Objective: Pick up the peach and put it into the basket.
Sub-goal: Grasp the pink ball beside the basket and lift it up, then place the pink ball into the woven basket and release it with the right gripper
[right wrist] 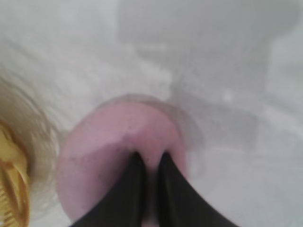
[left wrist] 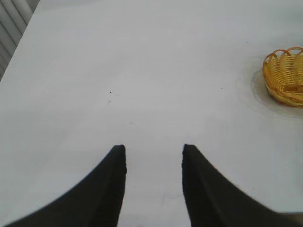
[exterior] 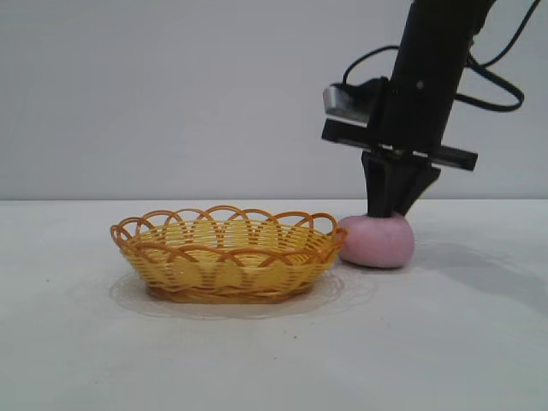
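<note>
Right pincer (exterior: pixel 392 211) together, tips pressing top of peach (exterior: pixel 377 242). Peach touches basket (exterior: pixel 224 253) rim on tabletop (exterior: pixel 445 342). Left pincer (left wrist: pixel 154 158) apart, over bare tabletop.

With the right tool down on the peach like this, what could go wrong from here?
1. The right tool is pinched nearly shut on the top of the peach rather than around its sides, so the fruit may slip out on lifting.
2. The peach sits close against the basket, whose looped rim stands almost as high, so a low carry could catch the rim and shove the basket.
</note>
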Robot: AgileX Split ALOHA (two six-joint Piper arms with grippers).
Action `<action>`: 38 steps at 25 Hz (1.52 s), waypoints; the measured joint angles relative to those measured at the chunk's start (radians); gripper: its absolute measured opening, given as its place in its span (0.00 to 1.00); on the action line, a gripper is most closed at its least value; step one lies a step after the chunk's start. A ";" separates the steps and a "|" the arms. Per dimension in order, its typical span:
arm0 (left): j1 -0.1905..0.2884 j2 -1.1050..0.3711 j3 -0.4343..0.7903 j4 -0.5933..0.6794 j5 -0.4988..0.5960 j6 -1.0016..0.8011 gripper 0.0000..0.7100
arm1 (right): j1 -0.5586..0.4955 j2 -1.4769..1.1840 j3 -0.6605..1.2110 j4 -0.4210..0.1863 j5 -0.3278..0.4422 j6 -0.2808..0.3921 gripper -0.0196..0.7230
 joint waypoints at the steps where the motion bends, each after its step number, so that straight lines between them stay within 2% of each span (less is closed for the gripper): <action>1: 0.000 0.000 0.000 0.000 0.000 0.000 0.32 | 0.000 -0.037 0.002 0.009 -0.003 -0.014 0.03; 4: 0.000 0.000 0.000 0.000 0.000 0.000 0.32 | 0.000 -0.152 0.004 0.077 -0.011 -0.080 0.03; 7: 0.000 0.000 0.000 0.000 0.000 0.000 0.32 | 0.020 -0.217 0.004 0.179 0.015 -0.149 0.03; 9: 0.000 0.000 0.000 0.000 0.000 0.000 0.32 | 0.051 -0.223 0.004 0.203 0.023 -0.166 0.03; 18: 0.000 0.000 0.000 0.000 0.000 0.000 0.32 | 0.207 -0.097 0.004 0.225 0.017 -0.191 0.03; 28: 0.000 0.000 0.000 0.000 0.000 0.000 0.32 | 0.243 0.034 0.004 0.237 -0.006 -0.194 0.03; 29: 0.000 0.000 0.000 0.000 0.000 0.000 0.32 | 0.243 0.034 0.004 0.237 -0.009 -0.194 0.10; 30: 0.000 0.000 0.000 0.000 0.000 0.000 0.32 | 0.243 0.034 0.004 0.237 -0.013 -0.194 0.10; 34: 0.000 0.000 0.000 0.000 0.000 0.000 0.32 | 0.243 0.026 0.004 0.233 -0.008 -0.192 0.41; 36: 0.000 0.000 0.000 0.000 0.000 0.000 0.32 | 0.243 0.010 0.002 0.222 0.015 -0.192 0.52; 37: 0.000 0.000 0.000 0.000 0.000 0.000 0.32 | 0.241 -0.002 -0.003 0.220 0.025 -0.192 0.55; 38: 0.000 0.000 0.000 0.000 0.000 0.000 0.32 | 0.240 -0.018 -0.008 0.217 0.035 -0.190 0.53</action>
